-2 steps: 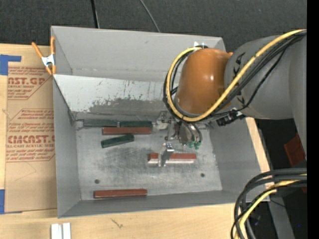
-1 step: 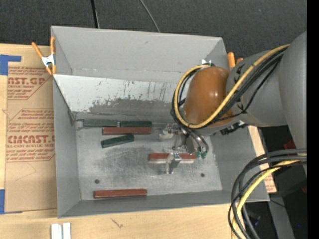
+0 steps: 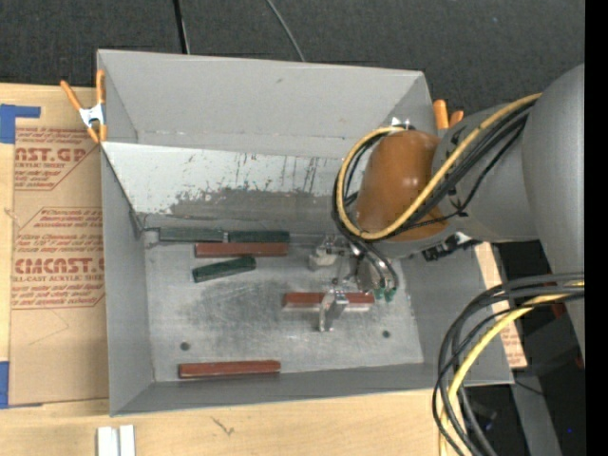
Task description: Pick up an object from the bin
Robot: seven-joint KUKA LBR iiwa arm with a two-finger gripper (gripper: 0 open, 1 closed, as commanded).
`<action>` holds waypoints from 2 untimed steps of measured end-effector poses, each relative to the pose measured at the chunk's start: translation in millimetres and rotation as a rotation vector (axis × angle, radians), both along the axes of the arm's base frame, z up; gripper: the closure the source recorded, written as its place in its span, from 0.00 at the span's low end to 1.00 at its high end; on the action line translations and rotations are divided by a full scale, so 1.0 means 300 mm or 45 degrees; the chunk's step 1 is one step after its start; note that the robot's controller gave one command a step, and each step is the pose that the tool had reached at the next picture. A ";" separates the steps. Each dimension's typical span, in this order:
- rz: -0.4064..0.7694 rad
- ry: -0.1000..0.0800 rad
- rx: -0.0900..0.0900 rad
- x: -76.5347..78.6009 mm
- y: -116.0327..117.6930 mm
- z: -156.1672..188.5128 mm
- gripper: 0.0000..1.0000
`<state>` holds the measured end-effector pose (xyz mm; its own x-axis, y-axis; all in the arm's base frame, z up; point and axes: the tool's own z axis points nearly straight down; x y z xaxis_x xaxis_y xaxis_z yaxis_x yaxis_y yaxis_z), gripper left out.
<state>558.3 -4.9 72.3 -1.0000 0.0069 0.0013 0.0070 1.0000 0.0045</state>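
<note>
The gripper (image 3: 329, 313) is down at the bin floor, right of centre, directly on the middle of a flat reddish-brown bar (image 3: 302, 299) that lies crosswise, its two ends showing on either side. Whether the gripper is parted or clamped on the bar cannot be told from this angle, so I do not count the bar as held.

The bar looks like a thin, stiff strip of wood or plastic: probably light, rigid and not fragile, though its smooth faces could slip. Lying flat on the metal, it leaves little height to catch. The best hold is probably across its narrow width near the middle, where it would balance instead of tipping by one end.

Farther left lies a dark green bar (image 3: 224, 269), slightly tilted, and above it a second reddish-brown bar (image 3: 240, 249), just beside the back wall. A third reddish-brown bar (image 3: 229, 370) rests near the front wall of the grey metal bin (image 3: 128, 283), well apart from the others.
</note>
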 end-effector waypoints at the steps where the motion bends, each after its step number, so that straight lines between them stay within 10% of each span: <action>1: -0.119 -0.017 -0.010 -0.026 0.053 0.006 0.00; 2: -0.088 -0.009 -0.002 -0.018 0.071 0.006 0.00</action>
<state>552.9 16.3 74.1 -0.9971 0.0763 -0.0061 0.0763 0.9971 0.0032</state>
